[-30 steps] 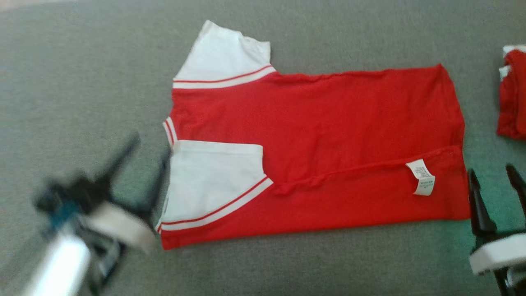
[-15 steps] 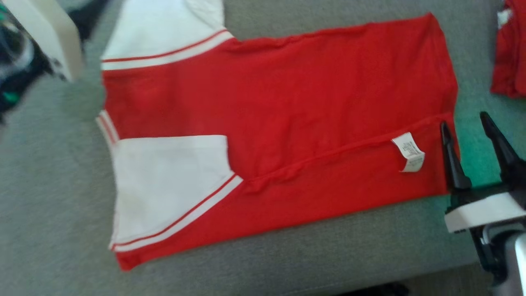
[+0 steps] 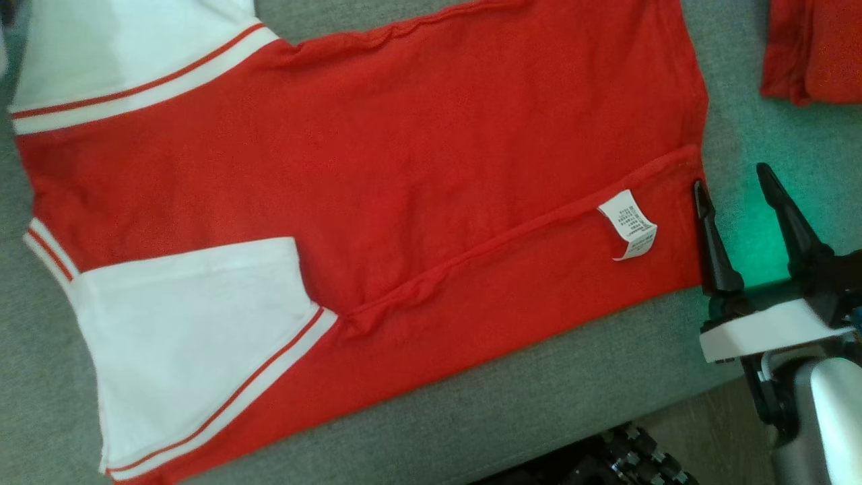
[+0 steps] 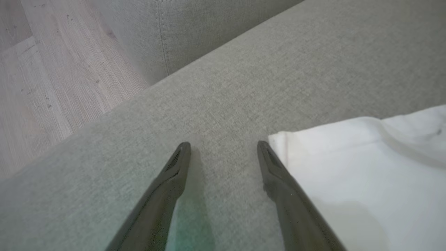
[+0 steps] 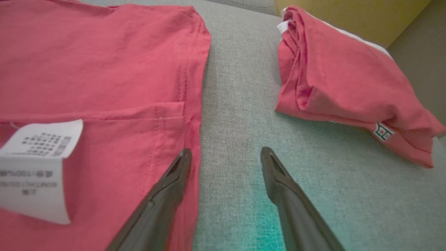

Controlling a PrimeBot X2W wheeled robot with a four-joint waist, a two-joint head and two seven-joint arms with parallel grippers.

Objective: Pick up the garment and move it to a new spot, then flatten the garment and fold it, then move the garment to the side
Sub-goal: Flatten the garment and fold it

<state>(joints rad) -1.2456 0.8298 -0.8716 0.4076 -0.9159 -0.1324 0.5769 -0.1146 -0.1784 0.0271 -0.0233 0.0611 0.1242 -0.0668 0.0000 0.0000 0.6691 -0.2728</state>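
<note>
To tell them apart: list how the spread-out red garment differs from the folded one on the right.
The spread garment lies flat, one long edge folded over; the folded garment is a compact layered bundle. The spread garment shows broad white sleeves; the folded garment only slivers of white. Both are red, on the grey couch.

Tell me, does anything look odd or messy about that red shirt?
Slightly. The red shirt has its near side folded over, so its white care label faces up, and that fold edge runs askew and rumpled. No damage shows.
</note>
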